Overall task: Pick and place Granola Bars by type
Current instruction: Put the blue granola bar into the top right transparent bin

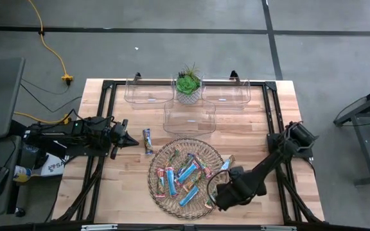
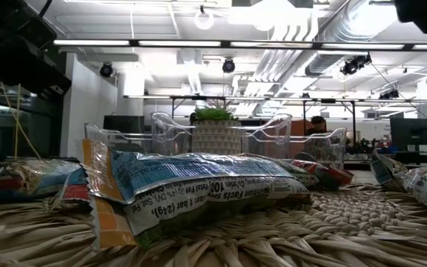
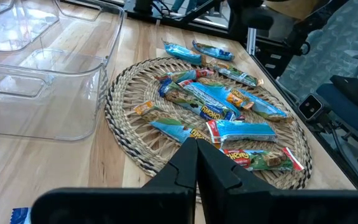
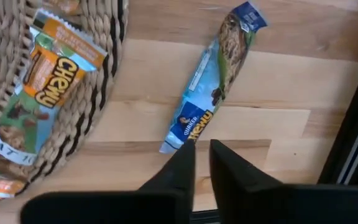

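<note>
Several granola bars (image 1: pixel 184 174) in blue, orange and red wrappers lie flat on the round wicker tray (image 1: pixel 158 159), which also shows in the left wrist view (image 3: pixel 129 155). One blue bar (image 1: pixel 148 141) lies on the table left of the tray, just ahead of my left gripper (image 1: pixel 132 142), whose fingers are shut (image 3: pixel 197 163). My right gripper (image 1: pixel 241 190) hovers at the tray's right rim. Its fingers (image 4: pixel 201 152) stand a narrow gap apart, near another blue bar (image 4: pixel 219 81) that lies flat on the wood beside the tray. My right gripper comes from above at the blue bar's crimped end (image 4: pixel 178 138). One fingertip shows right at that end; I cannot tell whether it touches. The bar lies flat on the table.
Three clear plastic bins stand toward the far edge: left (image 1: pixel 149 91), right (image 1: pixel 227 91) and one nearer the tray (image 1: pixel 189 119). A potted plant (image 1: pixel 188 83) sits between the far two. Black frame rails run along both table sides. Bare wood lies around the tray.
</note>
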